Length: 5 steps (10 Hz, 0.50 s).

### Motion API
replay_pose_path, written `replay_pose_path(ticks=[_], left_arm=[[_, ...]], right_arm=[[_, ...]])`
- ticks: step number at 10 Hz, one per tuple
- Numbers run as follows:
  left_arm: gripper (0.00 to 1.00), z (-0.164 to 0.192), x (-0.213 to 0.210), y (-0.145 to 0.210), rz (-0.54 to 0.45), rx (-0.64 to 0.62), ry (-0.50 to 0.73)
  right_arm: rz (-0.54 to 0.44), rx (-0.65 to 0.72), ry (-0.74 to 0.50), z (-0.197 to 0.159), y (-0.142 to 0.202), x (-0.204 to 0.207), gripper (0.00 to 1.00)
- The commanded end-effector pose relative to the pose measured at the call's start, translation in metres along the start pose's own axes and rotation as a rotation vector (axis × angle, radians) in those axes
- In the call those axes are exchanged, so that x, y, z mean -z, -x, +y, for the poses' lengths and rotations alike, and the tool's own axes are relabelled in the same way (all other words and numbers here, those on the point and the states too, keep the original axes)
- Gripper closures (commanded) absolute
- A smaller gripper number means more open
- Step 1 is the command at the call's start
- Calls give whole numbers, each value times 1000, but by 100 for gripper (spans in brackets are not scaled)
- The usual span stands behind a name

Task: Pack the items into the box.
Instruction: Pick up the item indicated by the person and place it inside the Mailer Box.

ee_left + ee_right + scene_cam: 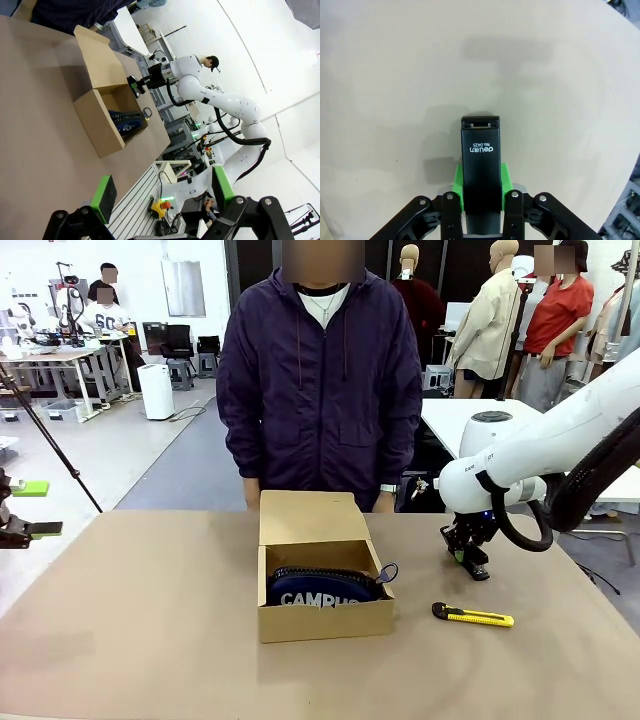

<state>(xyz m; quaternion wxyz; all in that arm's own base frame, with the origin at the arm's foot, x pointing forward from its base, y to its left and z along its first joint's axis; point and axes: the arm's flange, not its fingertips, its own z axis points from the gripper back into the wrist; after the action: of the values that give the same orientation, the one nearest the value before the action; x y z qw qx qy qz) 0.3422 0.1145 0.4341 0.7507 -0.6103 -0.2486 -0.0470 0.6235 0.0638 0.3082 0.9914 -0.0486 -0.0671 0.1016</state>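
The brown cardboard box (325,618) stands open at the table's middle, its flap lid up toward the person. Inside lies the navy "CAMPUS" pouch (322,588), which also appears in the left wrist view as the pouch (126,122) in the box (98,118). My right gripper (470,555) is shut on the black stapler (476,565), holding it just above the table right of the box. From the right wrist, the stapler (480,167) sits clamped between the green pads (504,177). The yellow-and-black utility knife (473,616) rests on the table front-right of the box. My left gripper (162,192) is open and holds nothing.
A person in a dark purple jacket (320,380) stands at the far edge behind the box. The brown tabletop (130,620) stretches bare to the left of the box. At the left edge my left gripper's green pads (30,488) just peek in.
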Motion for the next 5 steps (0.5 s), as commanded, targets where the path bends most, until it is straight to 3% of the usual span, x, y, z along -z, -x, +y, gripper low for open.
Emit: replay_pose_path(ticks=[1, 5], left_arm=[[0, -4, -3, 0, 6, -9, 1], [0, -4, -3, 0, 6, -9, 1]], right_arm=[[38, 20, -44, -3, 15, -23, 100], [25, -95, -125, -34, 117, -187, 100]])
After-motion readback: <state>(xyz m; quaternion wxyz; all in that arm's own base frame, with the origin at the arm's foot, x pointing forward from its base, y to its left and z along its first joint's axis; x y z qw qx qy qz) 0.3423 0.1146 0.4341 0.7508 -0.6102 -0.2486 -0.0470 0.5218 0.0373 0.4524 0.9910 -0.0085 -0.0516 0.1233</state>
